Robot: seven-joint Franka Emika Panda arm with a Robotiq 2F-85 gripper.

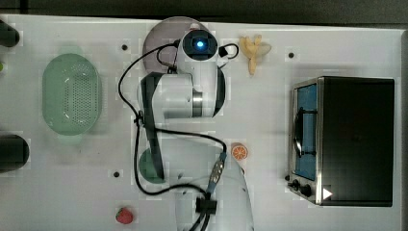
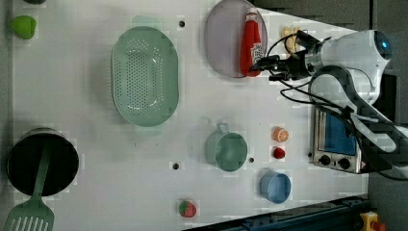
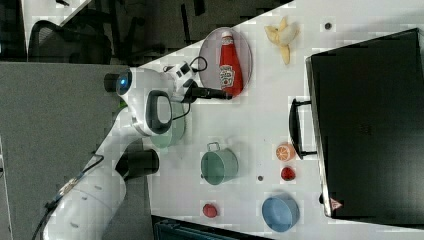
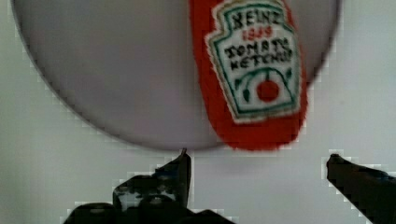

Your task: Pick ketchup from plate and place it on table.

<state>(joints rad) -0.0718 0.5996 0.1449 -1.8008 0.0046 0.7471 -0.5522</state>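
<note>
The gripper (image 4: 257, 161) stands wide open with nothing between its fingers; in the wrist view both dark fingertips (image 4: 180, 170) frame bare white table (image 4: 56, 154), one to each side of the bottle's base. In the left view the gripper (image 2: 262, 67) sits just off the plate's rim, near the bottom end of the ketchup (image 2: 250, 42).

The ketchup (image 3: 228, 64) lies flat on the pale plate (image 3: 209, 50), toward the edge nearest the hand, its base overhanging the rim slightly. Its long axis runs from that base away across the plate to the white cap. In the wrist view the ketchup (image 4: 252, 70) lies just ahead of the open fingers, its long axis pointing away from them. The fingers straddle that axis, so a short advance along it and a descent should bring the bottle's width between them. The bottle looks narrower than the opening.

In the top view the arm's own body covers the right part of the plate (image 1: 156, 38) and hides the bottle. How high the fingertips ride above the table is hard to judge; they seem high, probably well above the bottle's level.
</note>
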